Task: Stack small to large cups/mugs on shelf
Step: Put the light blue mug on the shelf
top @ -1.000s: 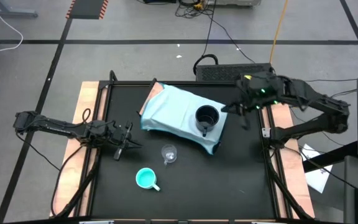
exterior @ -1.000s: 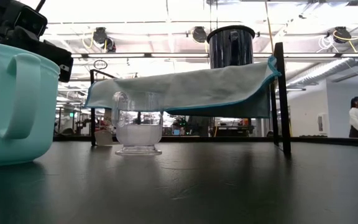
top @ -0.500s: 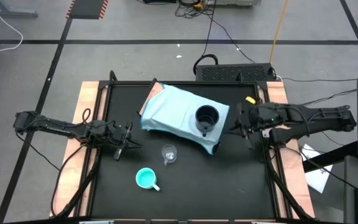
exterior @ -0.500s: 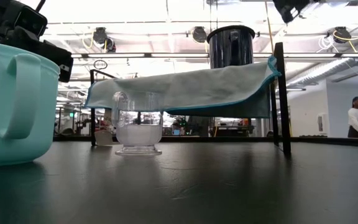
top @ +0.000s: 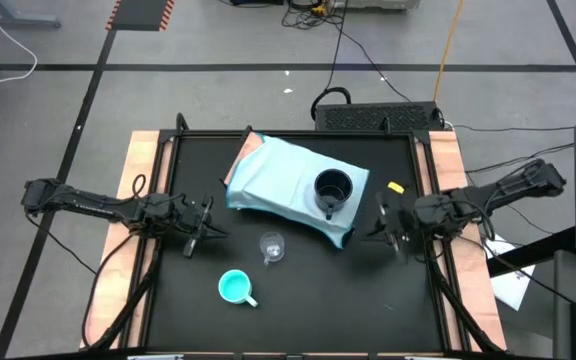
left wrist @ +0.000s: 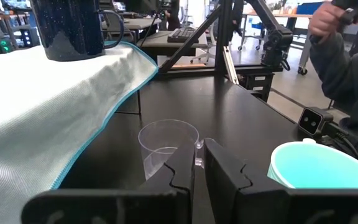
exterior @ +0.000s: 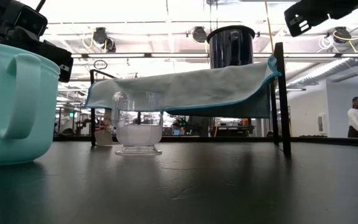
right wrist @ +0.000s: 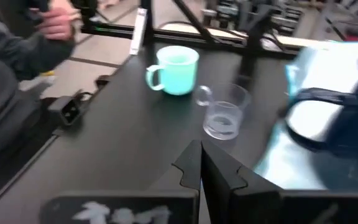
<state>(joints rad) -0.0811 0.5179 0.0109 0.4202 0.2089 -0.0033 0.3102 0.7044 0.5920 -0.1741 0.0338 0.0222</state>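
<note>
Where the right arm reaches in over the table's right edge, the right gripper [top: 386, 224] hangs with its fingers [right wrist: 194, 163] pressed together and holding nothing, touching no cup. Just beside it, toward the table's middle, is the near corner of the shelf [top: 278, 178], a light blue cloth-covered platform raised on a dark frame. The black mug [top: 333, 189] stands upright on that end of the shelf, the closest cup to this gripper, with its handle turned toward the table's front. Farther out from the gripper, down on the black tabletop [top: 308, 290] just off the shelf's front edge, stands the clear glass cup [top: 271, 246], upright and apart from everything else. Beyond the glass, farther still from the right gripper and toward the front of the table, sits the teal mug [top: 235, 288] with its teal handle, also upright and on the tabletop, not on the shelf.

The left gripper [top: 205, 228] waits across the table, low over the left side, its fingers [left wrist: 222, 174] also brought together with nothing between them. The glass cup [left wrist: 168, 149] stands directly ahead of it, close but not touched, the shelf rises to one side and the teal mug [left wrist: 319, 174] lies to the other. A person's sleeve [left wrist: 344, 68] shows past the table's edge.
</note>
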